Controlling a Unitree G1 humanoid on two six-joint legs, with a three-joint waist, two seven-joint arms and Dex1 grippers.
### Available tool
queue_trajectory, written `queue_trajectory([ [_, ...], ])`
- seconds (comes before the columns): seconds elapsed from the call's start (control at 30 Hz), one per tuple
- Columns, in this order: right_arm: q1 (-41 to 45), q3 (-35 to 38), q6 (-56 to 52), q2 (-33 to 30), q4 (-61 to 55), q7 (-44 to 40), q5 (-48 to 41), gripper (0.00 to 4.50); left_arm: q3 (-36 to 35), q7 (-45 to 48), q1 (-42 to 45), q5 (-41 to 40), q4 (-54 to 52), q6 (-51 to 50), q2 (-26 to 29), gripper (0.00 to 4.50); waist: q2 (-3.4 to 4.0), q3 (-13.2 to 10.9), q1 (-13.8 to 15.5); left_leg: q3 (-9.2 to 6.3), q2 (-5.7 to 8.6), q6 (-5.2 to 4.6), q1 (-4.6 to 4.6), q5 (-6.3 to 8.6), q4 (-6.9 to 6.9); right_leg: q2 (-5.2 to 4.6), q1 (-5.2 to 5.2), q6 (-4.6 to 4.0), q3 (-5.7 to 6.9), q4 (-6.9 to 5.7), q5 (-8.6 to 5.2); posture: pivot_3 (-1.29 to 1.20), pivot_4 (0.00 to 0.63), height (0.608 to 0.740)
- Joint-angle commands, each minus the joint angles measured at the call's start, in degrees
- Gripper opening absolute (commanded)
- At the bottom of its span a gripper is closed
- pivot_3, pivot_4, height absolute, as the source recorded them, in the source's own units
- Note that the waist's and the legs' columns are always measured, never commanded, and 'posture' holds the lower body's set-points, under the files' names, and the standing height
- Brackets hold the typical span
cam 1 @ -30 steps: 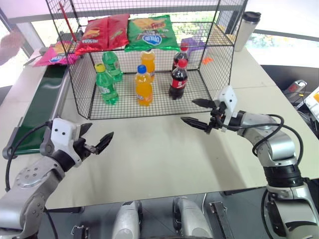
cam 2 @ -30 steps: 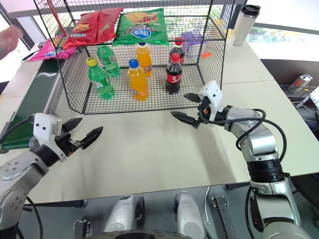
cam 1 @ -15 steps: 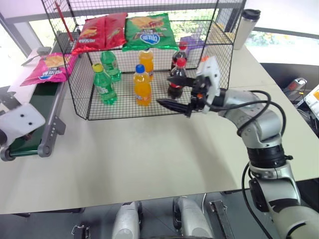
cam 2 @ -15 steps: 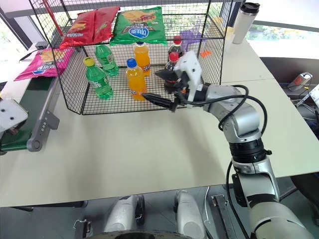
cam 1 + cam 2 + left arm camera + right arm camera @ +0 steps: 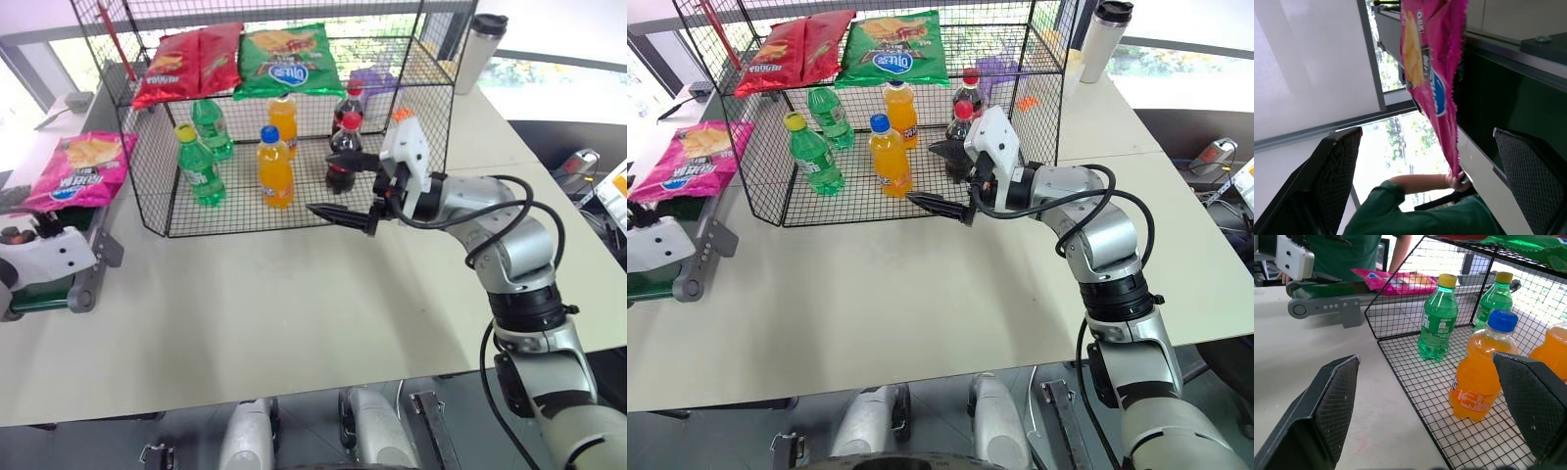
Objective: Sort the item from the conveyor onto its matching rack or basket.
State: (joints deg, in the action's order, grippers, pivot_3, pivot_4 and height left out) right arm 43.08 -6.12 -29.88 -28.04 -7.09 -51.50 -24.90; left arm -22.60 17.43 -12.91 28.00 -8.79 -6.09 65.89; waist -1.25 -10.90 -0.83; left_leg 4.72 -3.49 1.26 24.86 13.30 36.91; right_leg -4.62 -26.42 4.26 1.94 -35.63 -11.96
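The item, a magenta-pink chip bag [image 5: 83,168], lies on the conveyor's dark green belt [image 5: 649,285], left of the black wire rack [image 5: 147,201]. My left gripper [image 5: 1430,142] is open at the conveyor's near end, aimed along the belt at the item [image 5: 1435,73], with a gap between them. My right gripper [image 5: 333,184] hangs open at the rack's front edge, pointing left, level with the bottles and holding nothing. Two red chip bags [image 5: 186,61] and a green one [image 5: 289,61] lie on the rack's upper tier.
Green [image 5: 196,164], orange [image 5: 274,168] and cola [image 5: 343,155] bottles stand on the rack's lower tier. A steel tumbler [image 5: 473,49] stands at the back right. A person in a green shirt [image 5: 1415,215] stands at the conveyor's far end, hand by the bag.
The pink bag has ridden along the belt towards me. My left arm swung out left to the conveyor's end. My right gripper rose and moved left to the rack's front.
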Motion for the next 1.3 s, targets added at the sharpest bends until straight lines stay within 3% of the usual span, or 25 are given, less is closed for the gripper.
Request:
queue_trajectory([
  [0.03,0.01,1.40,0.85,-0.38,-1.97,0.34,-0.04,4.50,0.84,0.29,1.51,1.34,0.74,0.74,-0.91,4.47,0.00,0.00,0.00,0.00,0.00,0.00,0.00,0.00,0.02,0.00,0.00,0.00,0.00,-0.01,0.00,0.00,0.150,0.740],
  [0.5,-0.32,1.99,0.32,-1.14,-2.63,1.46,0.48,4.50,9.14,-1.57,11.37,4.47,8.60,2.61,-4.66,4.47,-0.02,0.01,0.21,-0.02,0.01,-0.01,-0.03,-0.01,0.25,-0.01,0.00,0.17,0.00,-0.39,0.09,0.00,0.150,0.740],
  [0.6,-0.43,2.17,0.29,-1.38,-2.81,1.79,0.77,4.50,10.68,-0.42,12.59,4.33,9.86,2.69,-4.97,3.69,-0.02,0.01,0.19,-0.02,0.01,-0.01,-0.05,-0.01,0.26,-0.01,0.00,0.18,0.00,-0.42,0.10,0.00,0.150,0.740],
  [0.87,-0.69,2.36,0.43,-1.71,-2.97,2.64,0.88,4.50,11.42,-0.25,13.62,4.78,10.47,2.12,-4.96,0.02,0.08,0.06,0.33,-0.01,0.01,-0.02,-0.13,-0.01,0.26,-0.02,0.07,0.19,0.00,-0.45,0.10,0.00,0.150,0.740],
  [1.07,-0.51,2.23,0.92,-1.48,-2.32,2.91,1.01,4.50,7.75,0.89,13.36,4.21,8.54,0.40,-3.65,0.02,0.08,0.06,0.24,-0.01,-0.01,-0.01,-0.33,-0.01,0.25,-0.01,0.21,0.03,-0.01,-0.52,0.01,0.00,0.150,0.740],
  [1.2,-0.22,2.39,1.55,-1.53,-1.32,2.89,1.29,4.50,-1.61,10.12,12.98,-3.73,1.88,-4.04,-3.05,0.02,0.03,0.05,0.08,0.00,-0.02,-0.01,-0.26,-0.01,0.24,0.00,0.14,0.10,0.00,-0.50,0.05,0.00,0.150,0.740],
  [1.3,0.31,3.06,2.09,-1.45,0.18,2.85,1.28,4.50,-11.82,23.10,13.91,-14.45,-4.84,-12.24,-2.37,0.02,0.01,0.05,0.02,0.00,-0.03,-0.01,-0.21,-0.01,0.24,0.00,0.10,0.16,0.00,-0.48,0.08,0.00,0.150,0.740],
])
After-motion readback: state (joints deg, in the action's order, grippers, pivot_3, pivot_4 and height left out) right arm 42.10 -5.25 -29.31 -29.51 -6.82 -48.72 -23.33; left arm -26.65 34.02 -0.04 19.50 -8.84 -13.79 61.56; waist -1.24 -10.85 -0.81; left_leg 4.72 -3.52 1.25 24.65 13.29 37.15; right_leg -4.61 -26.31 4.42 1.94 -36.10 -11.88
